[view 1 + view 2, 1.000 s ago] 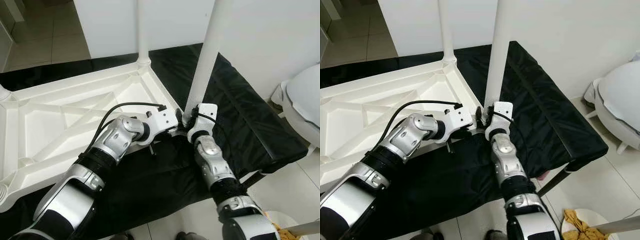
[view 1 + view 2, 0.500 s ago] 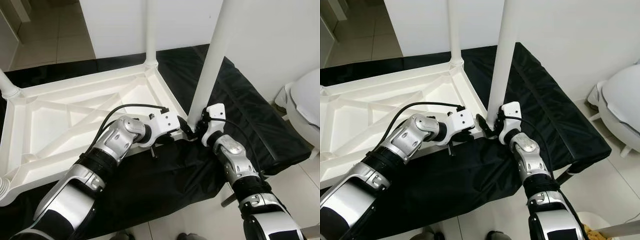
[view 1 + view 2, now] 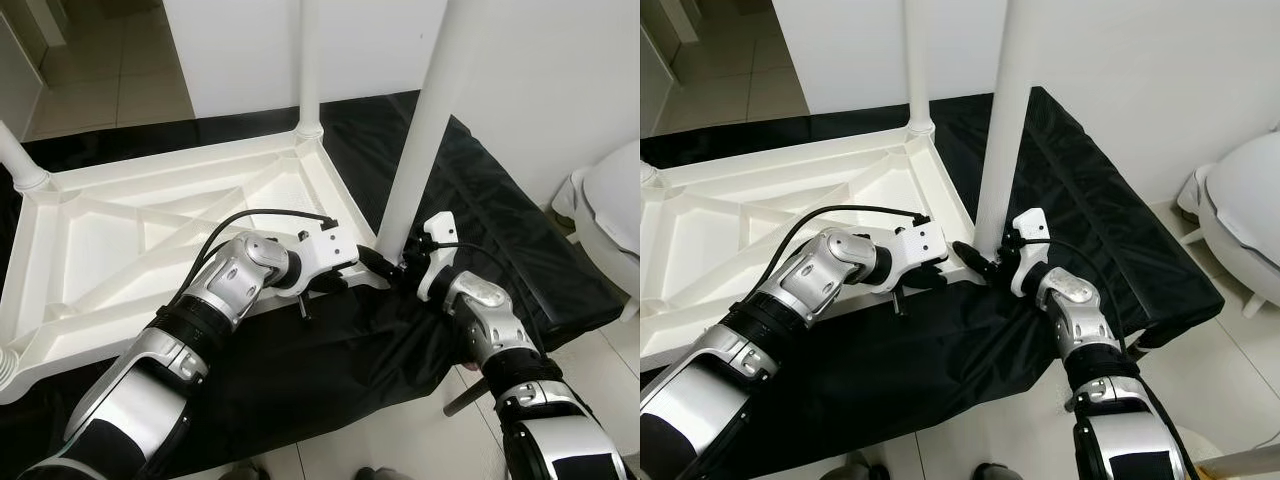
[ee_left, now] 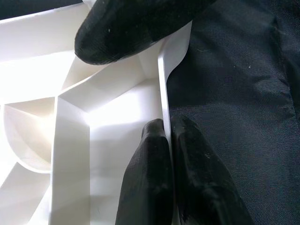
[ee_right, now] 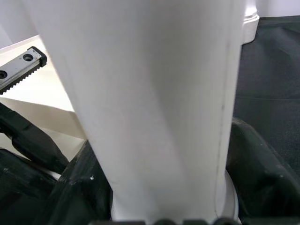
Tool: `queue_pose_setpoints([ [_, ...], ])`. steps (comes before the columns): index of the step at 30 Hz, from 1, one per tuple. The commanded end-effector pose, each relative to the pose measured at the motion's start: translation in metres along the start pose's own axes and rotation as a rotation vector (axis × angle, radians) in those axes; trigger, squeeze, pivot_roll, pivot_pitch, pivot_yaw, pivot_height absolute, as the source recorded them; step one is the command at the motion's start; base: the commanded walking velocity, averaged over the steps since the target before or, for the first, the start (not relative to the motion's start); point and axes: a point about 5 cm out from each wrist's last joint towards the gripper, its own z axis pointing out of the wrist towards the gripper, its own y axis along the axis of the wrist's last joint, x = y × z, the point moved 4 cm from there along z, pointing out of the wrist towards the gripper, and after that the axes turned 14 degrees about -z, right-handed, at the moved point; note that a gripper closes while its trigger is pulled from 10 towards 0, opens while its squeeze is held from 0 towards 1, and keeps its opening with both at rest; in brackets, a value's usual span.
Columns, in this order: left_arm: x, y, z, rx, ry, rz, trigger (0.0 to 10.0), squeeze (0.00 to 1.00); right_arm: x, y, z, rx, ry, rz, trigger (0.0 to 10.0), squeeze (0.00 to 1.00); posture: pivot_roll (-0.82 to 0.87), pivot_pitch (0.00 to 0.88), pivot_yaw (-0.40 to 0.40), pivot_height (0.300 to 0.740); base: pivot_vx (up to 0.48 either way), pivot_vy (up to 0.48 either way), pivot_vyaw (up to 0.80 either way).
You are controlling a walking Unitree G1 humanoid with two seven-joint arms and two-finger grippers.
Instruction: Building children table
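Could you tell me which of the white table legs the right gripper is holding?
The near-corner leg, gripped at its base by the right gripper; the far-corner leg and left leg stand untouched.

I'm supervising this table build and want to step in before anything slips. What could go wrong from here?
1. The right gripper grips the tall leg only at its base, so the long upper part could lean in its corner socket.
2. The left gripper pinches just the thin rim of the upturned tabletop; the fingers may slip off.
3. The tabletop lies on loose black cloth, so it might slide.
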Motion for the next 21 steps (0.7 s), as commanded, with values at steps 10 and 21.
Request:
queue_pose_setpoints([
  [10, 0.006, 0.001, -0.006, 0.004, 0.026, 0.020, 10.0, 0.00, -0.014, -0.011, -0.008, 0.026, -0.154, 0.080, 0.0, 0.00, -0.06, 0.064, 0.042, 0.740, 0.000, 0.000, 0.00],
  [21, 0.005, -0.001, -0.005, 0.002, 0.025, 0.009, 10.0, 0.00, -0.026, -0.017, -0.007, 0.089, -0.456, 0.101, 0.0, 0.00, -0.06, 0.071, 0.041, 0.740, 0.000, 0.000, 0.00],
])
